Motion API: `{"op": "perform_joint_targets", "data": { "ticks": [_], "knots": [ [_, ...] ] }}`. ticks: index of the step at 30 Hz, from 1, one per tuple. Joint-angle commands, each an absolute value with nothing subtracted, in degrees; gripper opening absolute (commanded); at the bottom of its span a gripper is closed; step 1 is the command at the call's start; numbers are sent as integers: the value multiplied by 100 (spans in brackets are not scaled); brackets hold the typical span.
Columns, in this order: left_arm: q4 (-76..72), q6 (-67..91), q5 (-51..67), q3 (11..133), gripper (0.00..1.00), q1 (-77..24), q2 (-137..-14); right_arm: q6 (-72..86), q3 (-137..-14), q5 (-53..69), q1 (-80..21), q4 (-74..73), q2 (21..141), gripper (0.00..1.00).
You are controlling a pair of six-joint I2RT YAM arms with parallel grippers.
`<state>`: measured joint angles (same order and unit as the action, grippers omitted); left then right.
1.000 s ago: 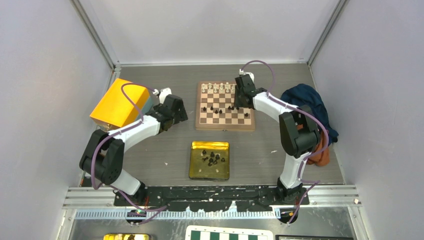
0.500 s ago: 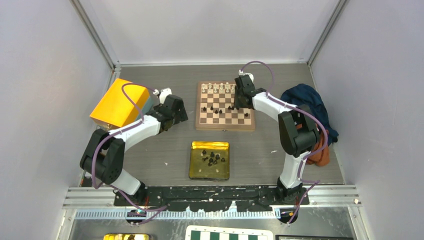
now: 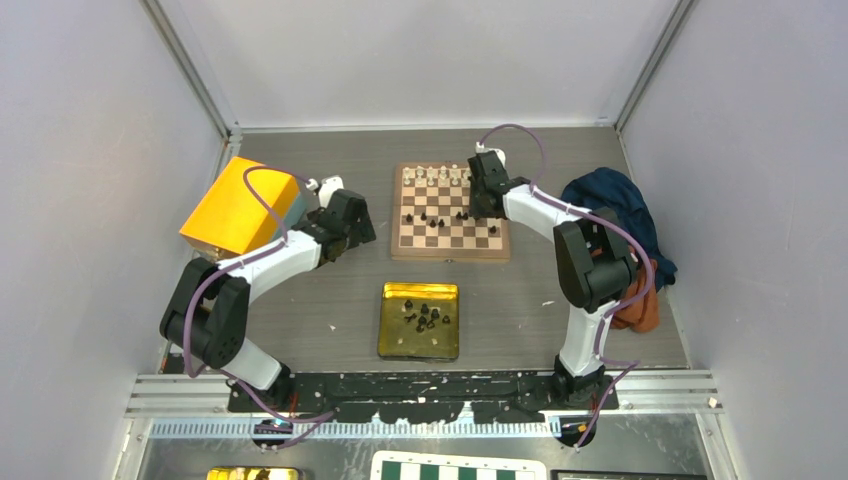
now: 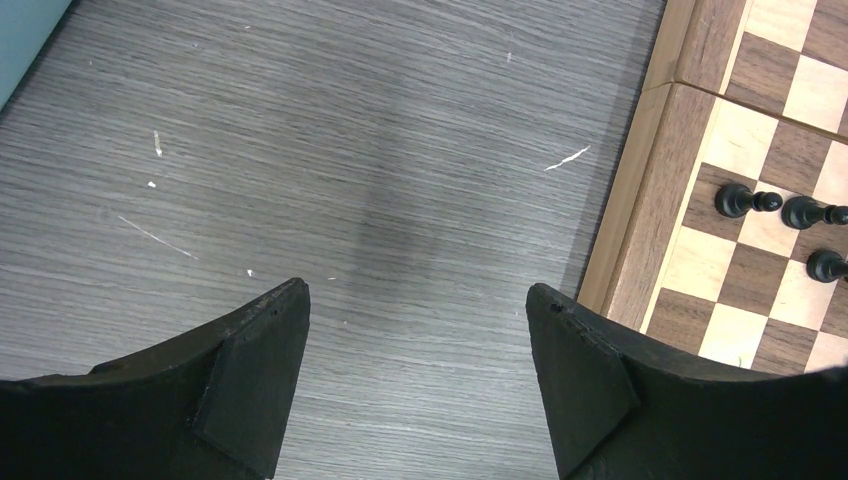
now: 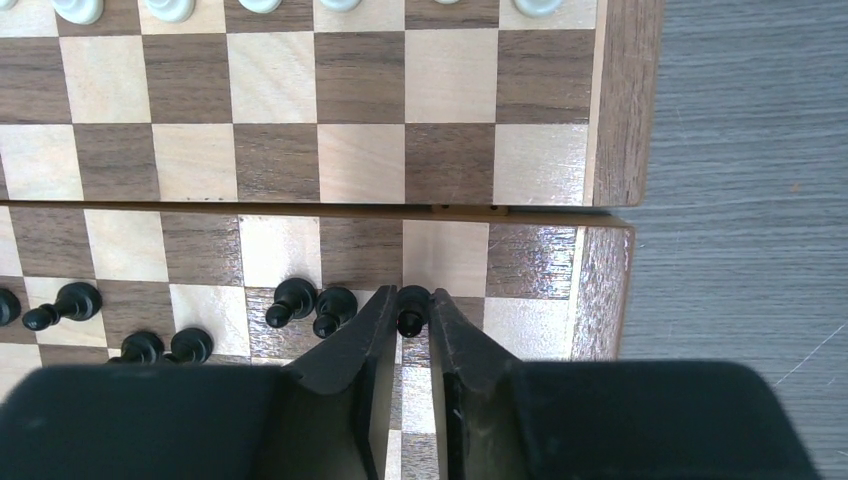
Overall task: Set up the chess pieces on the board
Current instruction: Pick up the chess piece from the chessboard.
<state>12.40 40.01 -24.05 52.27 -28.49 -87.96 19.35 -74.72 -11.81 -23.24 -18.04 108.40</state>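
The wooden board (image 3: pixel 450 252) lies at the table's far middle, with cream-white chess pieces (image 3: pixel 435 177) along its far rows and a few black ones (image 3: pixel 432 217) mid-board. My right gripper (image 3: pixel 480 203) reaches over the board's right side. In the right wrist view its fingertips (image 5: pixel 410 302) press both sides of a standing black piece (image 5: pixel 411 299), near the board's right rim (image 5: pixel 620 110). Other black pieces (image 5: pixel 300 300) stand just left of it. My left gripper (image 4: pixel 418 292) hangs open over bare table, left of the board's rim (image 4: pixel 640 220), with nothing between its fingers.
A gold tray (image 3: pixel 388 335) with several black pieces (image 3: pixel 425 315) sits in front of the board. A yellow box (image 3: pixel 240 205) stands at the left beside my left arm (image 3: pixel 290 255). Blue and orange cloth (image 3: pixel 615 200) is piled at the right. A green-and-white checkered board (image 3: pixel 460 468) lies below the arms' bases.
My right gripper's fingers have drawn together onto the black piece, and that arm has shifted slightly left. The left arm has not moved.
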Motion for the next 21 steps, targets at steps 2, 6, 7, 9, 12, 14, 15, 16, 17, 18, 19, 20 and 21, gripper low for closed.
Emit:
{"op": "perform_joint_targets", "data": {
  "ticks": [2, 6, 7, 9, 12, 14, 15, 16, 17, 18, 19, 20, 21],
  "knots": [
    [989, 3947, -2609, 5415, 81, -2848, -8812, 1925, -7633, -1207, -2370, -1619, 10772, 16],
    [989, 3955, -2608, 5401, 81, -2848, -8803, 1887, -7581, -1273, -2373, -1611, 10675, 10],
    [992, 3967, -2610, 5395, 81, -2848, -8800, 1883, -7565, -1286, -2370, -1619, 10628, 9],
    [984, 3972, -2595, 5389, 81, -2848, -8792, 1881, -7515, -1315, -2379, -1622, 10530, 8],
    [1007, 3973, -2593, 5384, 81, -2848, -8769, 1864, -7420, -1381, -2396, -1638, 10357, 8],
    [1022, 3977, -2588, 5388, 81, -2848, -8750, 1860, -7350, -1411, -2418, -1661, 10235, 8],
    [1024, 3973, -2587, 5388, 81, -2848, -8733, 1862, -7307, -1421, -2427, -1673, 10187, 8],
    [1029, 3975, -2588, 5388, 81, -2848, -8723, 1857, -7237, -1436, -2439, -1681, 10143, 7],
    [1035, 3973, -2582, 5388, 81, -2848, -8719, 1865, -7188, -1445, -2457, -1679, 10081, 8],
    [1043, 3973, -2588, 5377, 81, -2848, -8701, 1876, -7124, -1473, -2473, -1676, 10033, 7],
    [1061, 3980, -2588, 5379, 81, -2848, -8688, 1880, -7063, -1486, -2477, -1657, 9981, 8],
    [1068, 3981, -2581, 5377, 81, -2848, -8681, 1895, -6993, -1500, -2490, -1643, 9918, 8],
    [1064, 3981, -2581, 5379, 81, -2848, -8672, 1907, -6934, -1508, -2501, -1624, 9881, 8]
  ]
}}
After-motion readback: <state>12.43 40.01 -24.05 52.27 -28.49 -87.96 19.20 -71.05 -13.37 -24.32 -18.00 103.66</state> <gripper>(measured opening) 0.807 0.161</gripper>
